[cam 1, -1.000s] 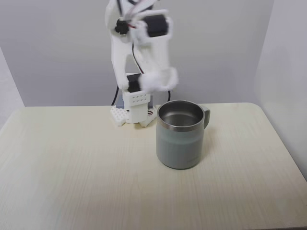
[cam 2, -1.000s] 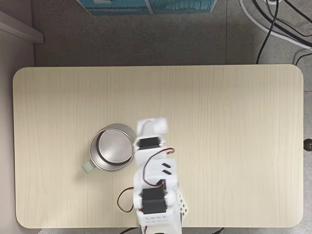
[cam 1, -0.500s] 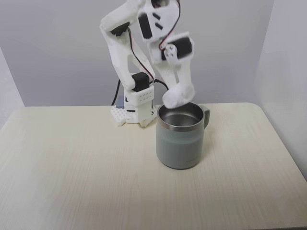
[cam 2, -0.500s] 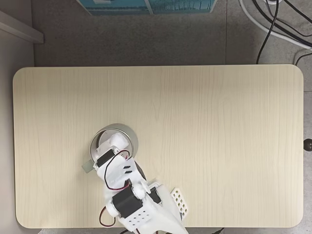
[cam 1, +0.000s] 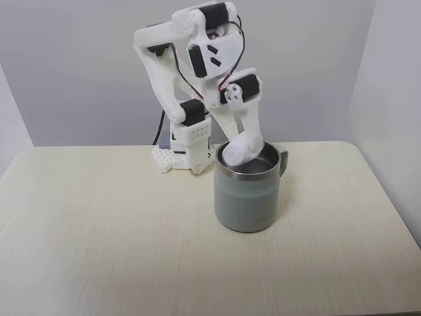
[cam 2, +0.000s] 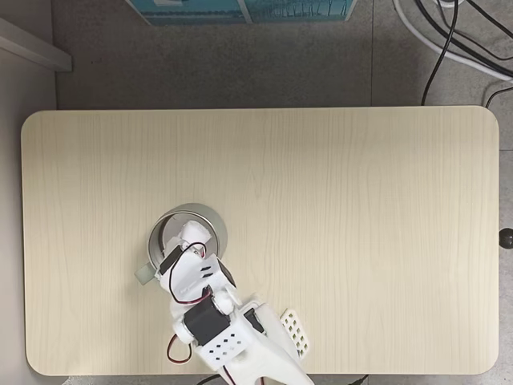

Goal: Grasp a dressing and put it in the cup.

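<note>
The grey-green cup (cam 1: 247, 201) with a steel rim stands on the table, its handle pointing to the back right in a fixed view from the front. My white gripper (cam 1: 242, 150) points down into the cup's mouth, shut on the dressing (cam 1: 235, 154), a small white soft roll sitting at rim level just inside the near-left part of the opening. In a fixed view from above, the gripper (cam 2: 191, 234) and arm cover most of the cup's opening, and an arc of the cup's rim (cam 2: 213, 217) shows around them; the dressing cannot be told apart from the fingers there.
The arm's base (cam 1: 187, 148) stands at the back of the pale wooden table (cam 1: 99, 230), just behind the cup. From above, cables (cam 2: 449, 40) lie on the floor beyond the table's far edge, and a blue box (cam 2: 240, 10) sits at the top.
The arm swung from beside the cup to over it, then lowered, bringing the gripper and dressing down to the cup's rim.
</note>
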{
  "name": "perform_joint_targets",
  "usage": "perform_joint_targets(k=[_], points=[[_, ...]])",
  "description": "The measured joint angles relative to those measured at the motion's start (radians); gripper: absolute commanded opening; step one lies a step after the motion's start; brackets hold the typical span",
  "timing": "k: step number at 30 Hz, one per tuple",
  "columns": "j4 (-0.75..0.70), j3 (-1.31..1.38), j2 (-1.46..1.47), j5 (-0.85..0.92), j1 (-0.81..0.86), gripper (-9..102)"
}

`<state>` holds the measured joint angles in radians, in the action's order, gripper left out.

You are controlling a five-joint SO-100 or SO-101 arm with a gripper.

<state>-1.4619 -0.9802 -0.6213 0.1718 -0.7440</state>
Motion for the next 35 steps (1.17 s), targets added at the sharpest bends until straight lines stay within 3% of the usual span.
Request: perform_joint_targets(k=[35], points=[[-0.015,0.012,0.084,0.018,0.0,15]])
